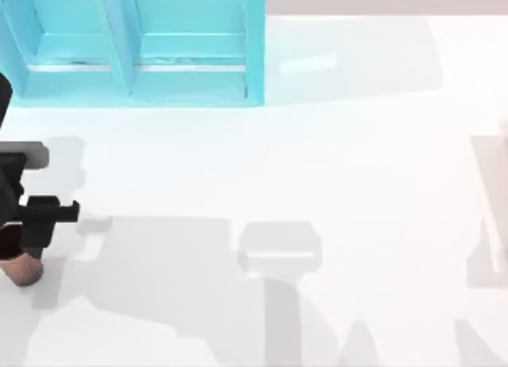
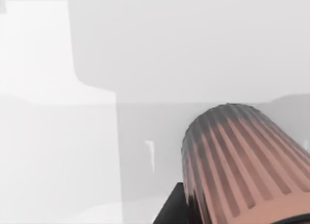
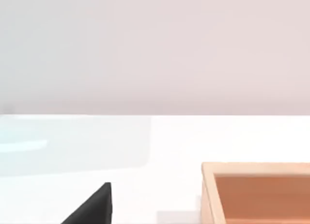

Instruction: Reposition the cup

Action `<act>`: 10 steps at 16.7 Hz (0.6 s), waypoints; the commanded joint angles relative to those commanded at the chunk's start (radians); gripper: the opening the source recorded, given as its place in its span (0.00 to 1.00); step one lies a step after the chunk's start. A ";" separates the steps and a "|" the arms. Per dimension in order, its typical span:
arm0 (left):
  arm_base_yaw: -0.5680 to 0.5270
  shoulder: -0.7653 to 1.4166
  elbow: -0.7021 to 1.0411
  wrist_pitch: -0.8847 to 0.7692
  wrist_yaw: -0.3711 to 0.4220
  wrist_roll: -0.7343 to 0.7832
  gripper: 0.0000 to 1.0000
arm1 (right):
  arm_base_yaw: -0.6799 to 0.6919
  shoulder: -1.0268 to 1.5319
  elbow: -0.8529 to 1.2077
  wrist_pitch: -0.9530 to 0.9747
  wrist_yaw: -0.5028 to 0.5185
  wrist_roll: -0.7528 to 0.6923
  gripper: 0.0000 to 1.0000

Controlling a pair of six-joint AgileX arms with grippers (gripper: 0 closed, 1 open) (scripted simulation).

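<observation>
Cup: in my left wrist view the cup (image 2: 247, 161) lies closest to the lens, a ribbed copper cylinder whose long axis runs away from the camera, ribs following that axis, rounded closed end pointing away toward the white table (image 2: 193, 54); from above, the cup (image 1: 24, 269) shows at the table's left edge, below the left arm's black body.
Left gripper: I see the left gripper (image 2: 172, 209) as a black finger right against the cup's side; I read it as grasping the cup, though the second finger is hidden.
Right gripper: a black finger tip (image 3: 94, 207) over the white table; whether its fingers are spread or closed I cannot tell; a shallow wooden tray (image 3: 208, 190) sits beside it.
Far side: a pale blue cabinet (image 1: 135, 45) stands at the table's back left.
</observation>
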 joint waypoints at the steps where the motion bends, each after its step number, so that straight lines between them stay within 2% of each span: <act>1: 0.000 0.000 0.000 0.000 0.000 0.000 0.00 | 0.000 0.000 0.000 0.000 0.000 0.000 1.00; 6: 0.013 0.003 0.010 -0.005 0.002 0.015 0.00 | 0.000 0.000 0.000 0.000 0.000 0.000 1.00; 10: 0.165 0.044 0.114 -0.058 0.018 0.160 0.00 | 0.000 0.000 0.000 0.000 0.000 0.000 1.00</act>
